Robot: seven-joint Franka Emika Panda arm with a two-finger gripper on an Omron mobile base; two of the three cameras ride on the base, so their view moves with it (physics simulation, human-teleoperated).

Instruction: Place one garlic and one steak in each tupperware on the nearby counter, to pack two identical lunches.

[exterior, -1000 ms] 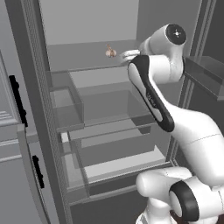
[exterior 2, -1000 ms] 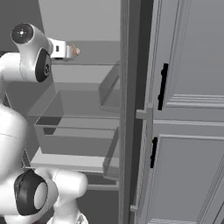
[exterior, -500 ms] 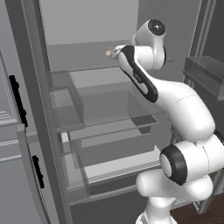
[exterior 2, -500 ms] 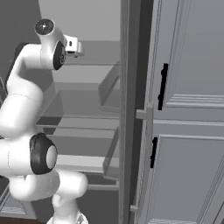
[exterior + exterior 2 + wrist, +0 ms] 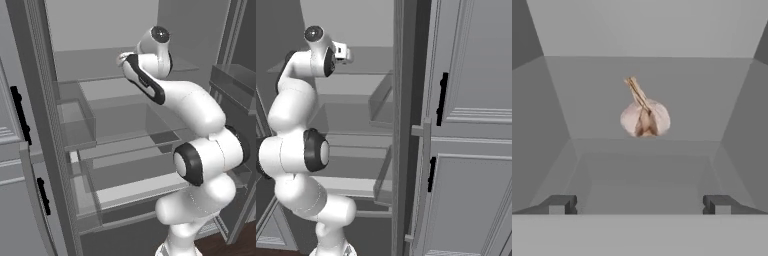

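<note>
Garlic point(image 5: 645, 116) sits on the fridge shelf point(image 5: 642, 100), straight ahead of the gripper point(image 5: 642, 204); fingers point(image 5: 559, 204) spread fully wide w/ nothing between them. Looks like an early stage: no bulb picked, steak & tupperware packing all left to do.

In the hand view the shelf point(image 5: 642, 170) lies bare between the wide-apart fingertips point(image 5: 562, 204) and the garlic point(image 5: 645, 118) at twelve o'clock, giving a straight open lane. Fridge walls point(image 5: 542, 130) close in at nine and three o'clock, and the back wall stands just behind the bulb.
</note>
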